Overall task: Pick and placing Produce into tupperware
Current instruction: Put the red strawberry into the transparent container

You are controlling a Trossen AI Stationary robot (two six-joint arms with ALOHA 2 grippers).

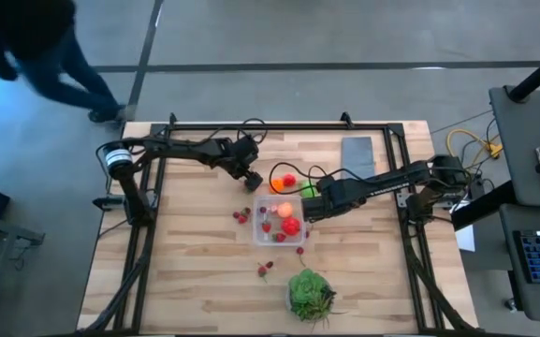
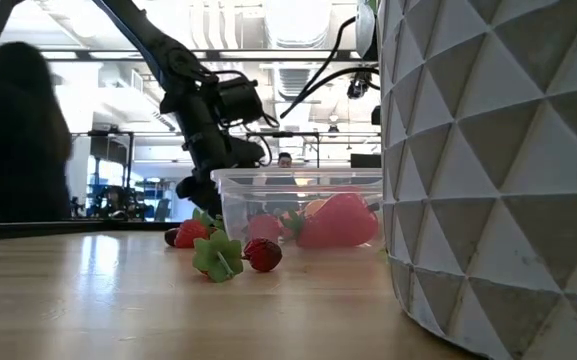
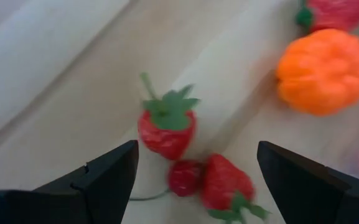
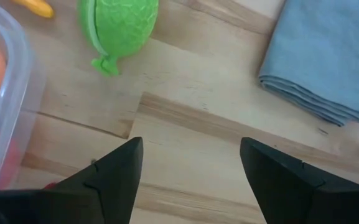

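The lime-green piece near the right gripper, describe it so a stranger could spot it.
Start at the clear tupperware mid-table. Just beyond its far right corner, beside the right gripper, lies the lime-green piece. It is the only round, bumpy green item; its neighbours are orange or red.

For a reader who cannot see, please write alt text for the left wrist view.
The left pincer, open, hovers over two small red strawberries and a cherry lying on the wooden table. An orange toy fruit lies beyond them.
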